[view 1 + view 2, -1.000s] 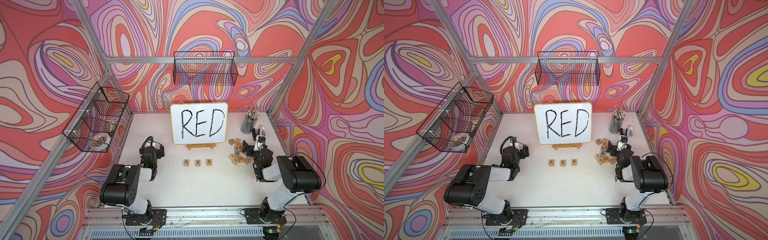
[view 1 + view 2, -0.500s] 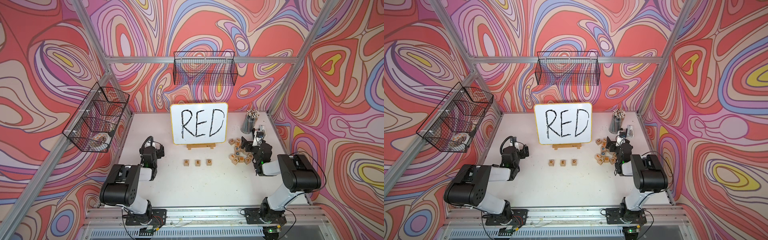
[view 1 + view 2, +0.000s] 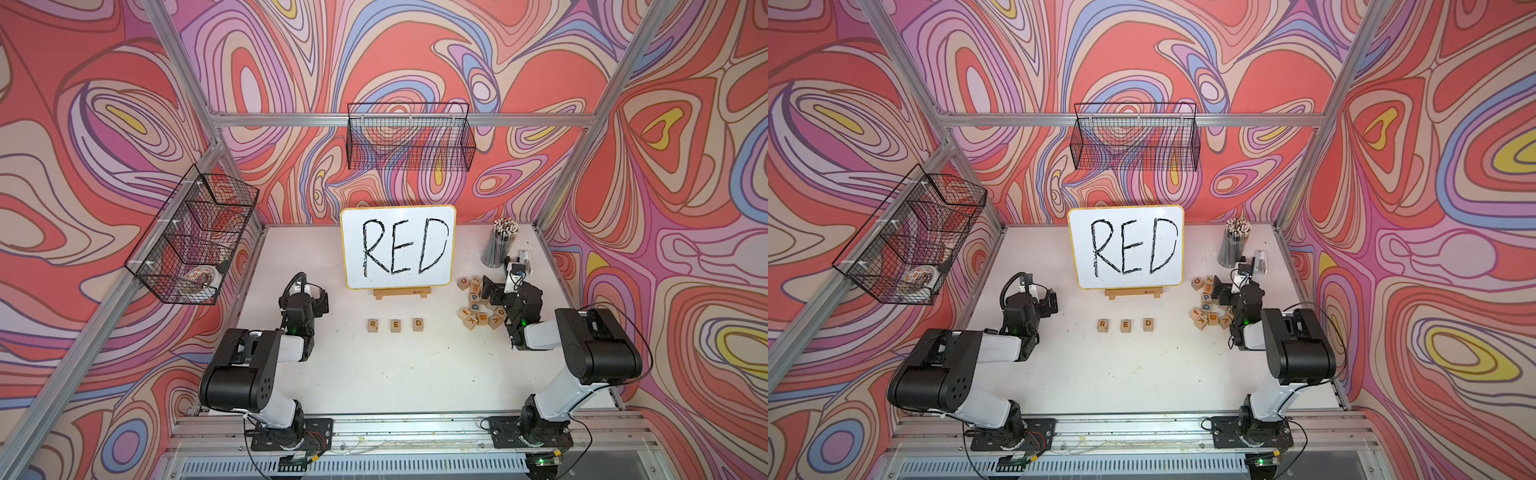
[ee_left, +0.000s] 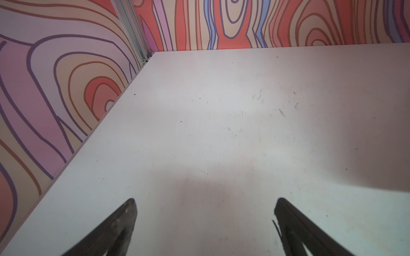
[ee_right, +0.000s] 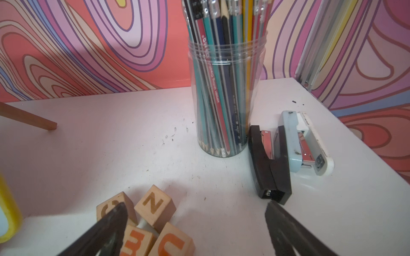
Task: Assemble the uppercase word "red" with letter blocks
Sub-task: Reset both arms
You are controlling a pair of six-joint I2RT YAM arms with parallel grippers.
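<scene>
The left gripper (image 4: 206, 200) is released. Its two dark fingers are spread wide over the bare white table (image 4: 221, 110) with nothing between them. In both top views it sits left of centre. The right gripper (image 5: 196, 205) is also spread and empty. It is at the edge of a loose heap of letter blocks (image 3: 478, 305), right of centre in both top views. One finger crosses in front of a C block (image 5: 106, 208), and an N block (image 5: 153, 205) lies just beside it. Beyond them stand a clear jar of pencils (image 5: 226, 99), a black stapler (image 5: 270, 164) and a pale blue stapler (image 5: 306, 141). In the middle of both top views, the R block (image 3: 372, 325), E block (image 3: 395, 325) and D block (image 3: 418, 324) lie in a row. They are slightly apart and sit just below the white board (image 3: 398, 249), which has RED handwritten on it.
</scene>
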